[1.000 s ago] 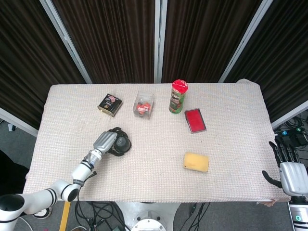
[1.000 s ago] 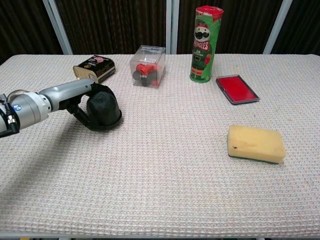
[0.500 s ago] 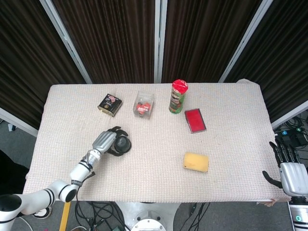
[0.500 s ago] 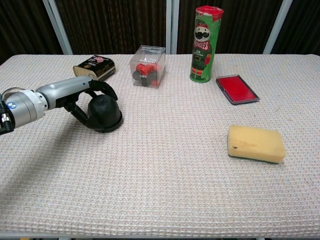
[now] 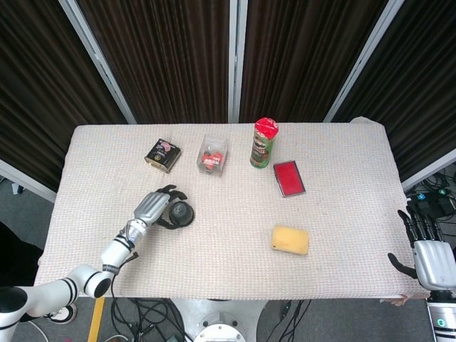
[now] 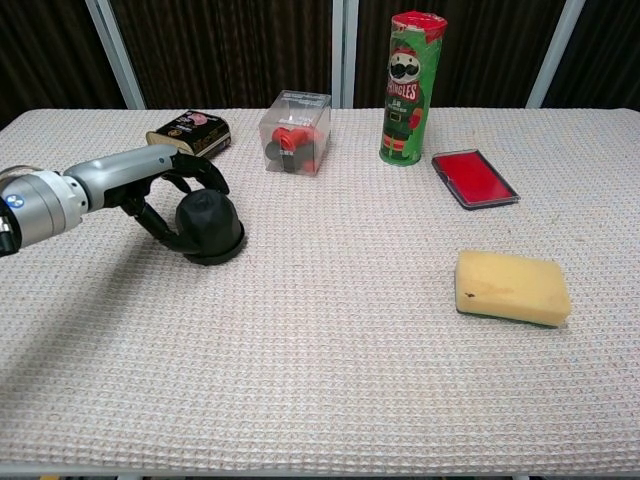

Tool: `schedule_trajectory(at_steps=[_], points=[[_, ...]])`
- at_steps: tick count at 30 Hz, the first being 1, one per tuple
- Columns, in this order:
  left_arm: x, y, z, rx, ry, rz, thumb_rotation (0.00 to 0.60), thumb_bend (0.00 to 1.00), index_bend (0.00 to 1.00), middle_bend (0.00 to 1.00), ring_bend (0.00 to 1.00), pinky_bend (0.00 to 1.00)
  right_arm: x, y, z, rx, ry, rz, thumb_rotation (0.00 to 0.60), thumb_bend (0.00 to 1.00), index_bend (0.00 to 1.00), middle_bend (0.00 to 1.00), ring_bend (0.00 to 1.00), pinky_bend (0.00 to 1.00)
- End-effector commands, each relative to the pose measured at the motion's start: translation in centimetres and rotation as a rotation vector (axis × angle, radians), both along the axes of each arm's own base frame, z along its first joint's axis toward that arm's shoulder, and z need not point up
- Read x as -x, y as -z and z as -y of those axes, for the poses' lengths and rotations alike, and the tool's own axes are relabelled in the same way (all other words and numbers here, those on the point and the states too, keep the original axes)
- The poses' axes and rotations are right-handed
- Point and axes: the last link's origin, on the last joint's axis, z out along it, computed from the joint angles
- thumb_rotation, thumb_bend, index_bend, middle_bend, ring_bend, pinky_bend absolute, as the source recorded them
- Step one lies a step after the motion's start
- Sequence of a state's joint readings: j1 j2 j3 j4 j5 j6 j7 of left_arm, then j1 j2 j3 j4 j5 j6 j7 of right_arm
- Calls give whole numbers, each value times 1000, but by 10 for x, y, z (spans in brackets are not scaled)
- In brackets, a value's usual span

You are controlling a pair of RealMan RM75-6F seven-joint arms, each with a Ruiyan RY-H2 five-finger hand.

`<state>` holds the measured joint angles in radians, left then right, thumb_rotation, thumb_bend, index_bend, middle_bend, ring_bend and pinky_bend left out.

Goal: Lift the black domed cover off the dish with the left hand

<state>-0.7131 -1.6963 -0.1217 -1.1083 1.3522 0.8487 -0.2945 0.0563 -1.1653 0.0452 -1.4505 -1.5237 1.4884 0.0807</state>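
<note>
Left hand (image 6: 150, 190) beside cover (image 6: 208, 226), fingers (image 6: 200, 172) spread wide around it, not gripping. Cover down on tabletop (image 6: 330, 340). Right hand (image 5: 431, 258) off table edge, fingers apart.

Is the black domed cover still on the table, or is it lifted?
Still down. In the chest view the black domed cover sits flat on the table cloth, with the left hand's fingers spread around it, not closed.

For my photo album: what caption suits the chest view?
Robot's left hand curls its fingers around a black domed cover on the table.
</note>
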Motion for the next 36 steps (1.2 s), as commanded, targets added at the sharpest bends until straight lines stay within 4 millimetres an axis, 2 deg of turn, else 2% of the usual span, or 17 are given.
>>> schedule_trajectory(at_steps=[1, 11, 24, 28, 31, 36], points=[[0, 0, 0, 1, -4, -1, 600, 115, 300, 323, 96, 206, 0, 0, 0, 0, 0, 3, 600, 135, 0, 0, 0, 0], [-5, -6, -1, -12, 0, 27, 600, 117, 327, 359, 118, 217, 2, 1, 1, -3, 11, 2, 600, 135, 0, 0, 0, 0], [-7, -34, -5, -67, 2, 80, 600, 116, 350, 372, 133, 221, 2, 1, 1, -3, 9, 2, 600, 136, 0, 0, 0, 0], [4, -44, -9, -112, -15, 56, 600, 128, 365, 390, 148, 228, 2, 1, 1, -2, 7, 1, 600, 136, 0, 0, 0, 0], [22, -50, -13, -151, -66, 44, 600, 170, 369, 395, 151, 229, 2, 1, 1, 2, 3, -3, 600, 136, 0, 0, 0, 0], [47, -56, -16, -212, -113, 32, 600, 185, 374, 401, 153, 229, 2, 1, 2, 3, 2, -2, 600, 136, 0, 0, 0, 0]])
